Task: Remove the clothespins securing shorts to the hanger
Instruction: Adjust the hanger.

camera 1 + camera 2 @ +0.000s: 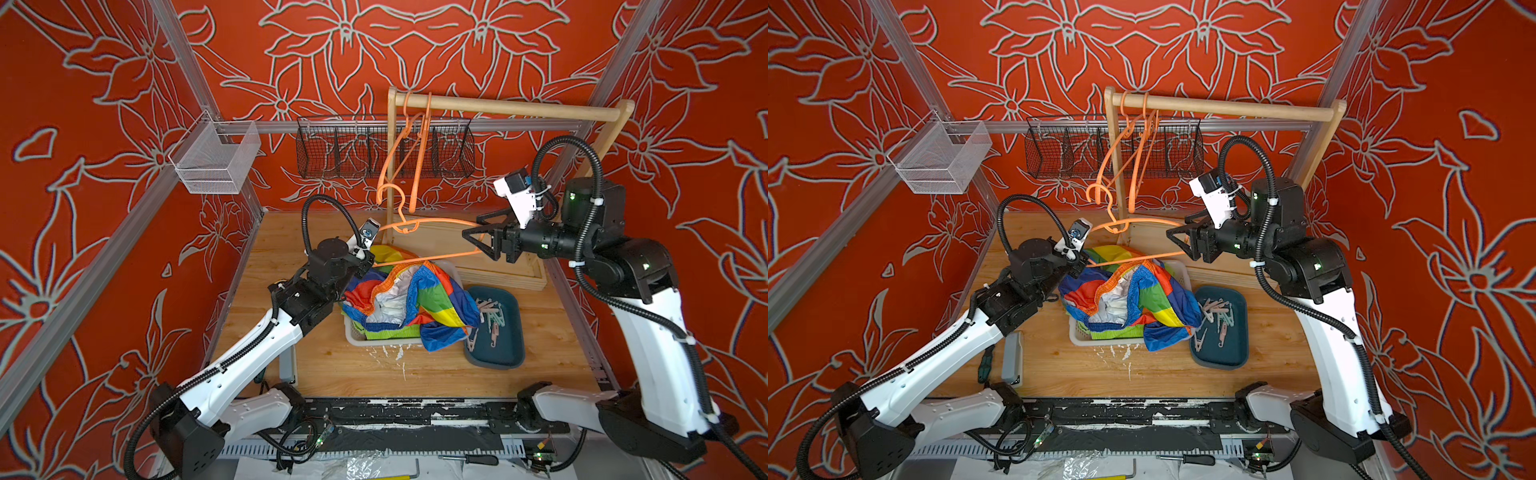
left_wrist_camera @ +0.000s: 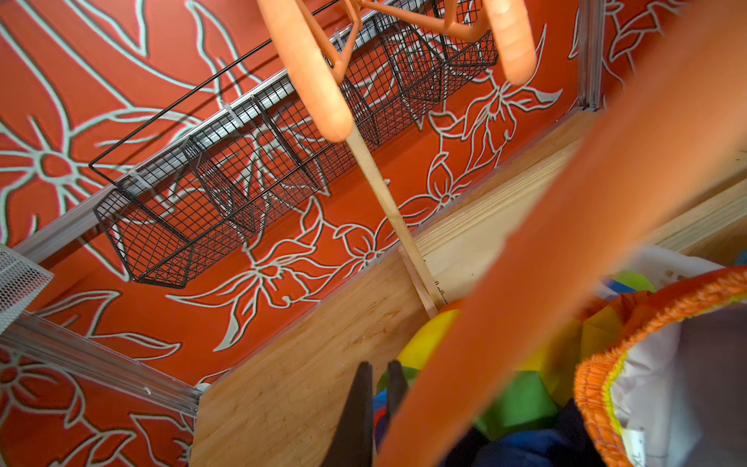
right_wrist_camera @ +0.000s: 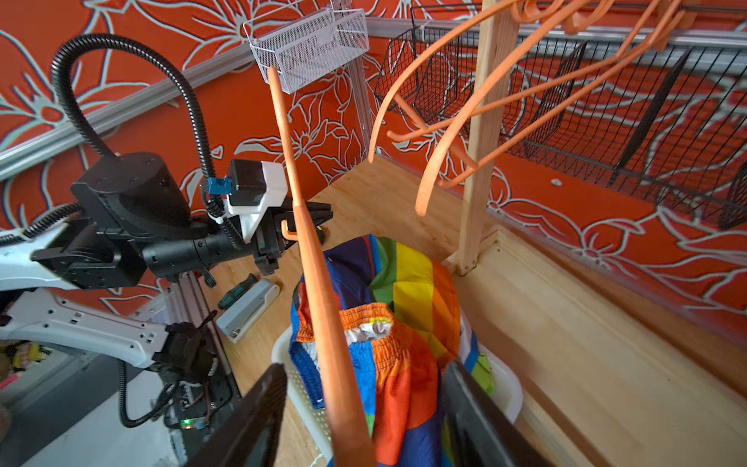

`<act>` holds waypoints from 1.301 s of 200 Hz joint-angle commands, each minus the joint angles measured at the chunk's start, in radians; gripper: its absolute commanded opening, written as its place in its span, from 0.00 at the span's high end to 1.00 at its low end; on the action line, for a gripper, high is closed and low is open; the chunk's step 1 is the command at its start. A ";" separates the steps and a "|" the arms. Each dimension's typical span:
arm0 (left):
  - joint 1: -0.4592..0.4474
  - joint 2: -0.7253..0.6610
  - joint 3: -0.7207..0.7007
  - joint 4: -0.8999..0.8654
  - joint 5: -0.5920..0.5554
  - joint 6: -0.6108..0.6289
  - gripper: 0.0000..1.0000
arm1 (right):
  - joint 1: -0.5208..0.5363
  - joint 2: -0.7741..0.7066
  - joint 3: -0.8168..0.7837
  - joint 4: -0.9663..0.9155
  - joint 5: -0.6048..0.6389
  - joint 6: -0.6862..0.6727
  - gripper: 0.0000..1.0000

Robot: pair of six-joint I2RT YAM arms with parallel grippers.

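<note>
An orange hanger (image 1: 428,257) (image 1: 1142,257) hangs level in the air above the rainbow shorts (image 1: 432,299) (image 1: 1150,299) (image 3: 412,307), which lie heaped in a white basket (image 1: 353,332), apart from the hanger. My left gripper (image 1: 368,264) (image 2: 382,366) is shut on the hanger's left end. My right gripper (image 1: 471,227) (image 3: 364,368) is open at the hanger's right end; the bar runs between its fingers with a gap on each side. Several pale pink and mint clothespins (image 1: 492,316) (image 1: 1219,316) lie loose in a dark blue tray (image 1: 503,349).
A wooden clothes rack (image 1: 511,106) stands at the back with two more orange hangers (image 1: 409,158) on its rail. A black wire basket (image 1: 332,149) and a white mesh basket (image 1: 216,162) hang on the walls. A stapler (image 1: 1011,357) and a screwdriver (image 1: 985,361) lie front left.
</note>
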 commanded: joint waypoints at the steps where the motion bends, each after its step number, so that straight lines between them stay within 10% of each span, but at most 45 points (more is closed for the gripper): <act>1: 0.010 -0.008 0.000 0.033 0.018 -0.018 1.00 | -0.005 -0.012 -0.010 -0.035 -0.038 -0.028 0.58; 25: 0.013 -0.001 0.004 0.032 0.019 -0.026 1.00 | -0.005 -0.008 -0.021 -0.034 -0.039 -0.029 1.00; 43: 0.016 0.004 0.009 0.032 0.006 -0.034 1.00 | -0.005 -0.013 -0.033 -0.027 -0.028 -0.029 1.00; 89: 0.025 -0.015 0.011 0.043 -0.021 -0.060 0.00 | -0.009 -0.029 -0.049 -0.017 0.031 -0.034 1.00; 260: 0.179 -0.053 0.031 0.031 -0.063 -0.169 0.03 | -0.042 -0.086 0.175 -0.283 0.521 -0.109 1.00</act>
